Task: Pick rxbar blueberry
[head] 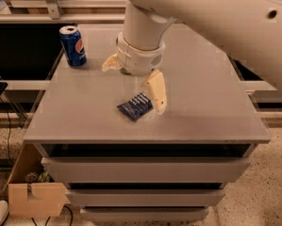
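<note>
The rxbar blueberry (pixel 136 106) is a small flat dark-blue wrapper with white print, lying at an angle on the grey table (pixel 84 117) near its front middle. My gripper (pixel 133 79) hangs from the big white arm just above and behind the bar. It is open and empty, with the jaws spread wide. One tan finger (pixel 155 92) reaches down to the bar's right end, and the other tan finger (pixel 110 63) sticks out to the left, well behind the bar.
A blue Pepsi can (pixel 73 46) stands upright at the table's back left. The white arm covers the table's back middle and right. Drawers sit below the table top. A cardboard box (pixel 32 197) is on the floor at the front left.
</note>
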`<state>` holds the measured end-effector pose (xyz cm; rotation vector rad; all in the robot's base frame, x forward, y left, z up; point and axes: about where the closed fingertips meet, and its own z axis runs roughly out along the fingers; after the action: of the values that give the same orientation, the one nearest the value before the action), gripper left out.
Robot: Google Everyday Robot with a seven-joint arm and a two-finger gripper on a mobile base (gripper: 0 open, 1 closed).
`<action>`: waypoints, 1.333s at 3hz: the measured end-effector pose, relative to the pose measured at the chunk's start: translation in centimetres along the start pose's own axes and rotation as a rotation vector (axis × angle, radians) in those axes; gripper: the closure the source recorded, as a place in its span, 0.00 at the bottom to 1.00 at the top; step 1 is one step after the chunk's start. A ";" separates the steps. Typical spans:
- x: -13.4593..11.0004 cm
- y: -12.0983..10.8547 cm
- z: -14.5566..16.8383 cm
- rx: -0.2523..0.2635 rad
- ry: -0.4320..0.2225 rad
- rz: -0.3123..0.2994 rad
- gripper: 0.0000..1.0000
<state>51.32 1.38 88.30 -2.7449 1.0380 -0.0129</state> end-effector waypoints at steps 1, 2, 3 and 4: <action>0.7 0.3 2.3 -0.052 -0.001 0.012 0.00; 1.6 0.5 4.3 -0.098 0.003 0.026 0.00; 2.2 0.7 6.1 -0.135 -0.004 0.035 0.00; 2.8 1.0 7.3 -0.159 -0.012 0.043 0.17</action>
<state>53.31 0.22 80.74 -2.8579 1.1409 0.0961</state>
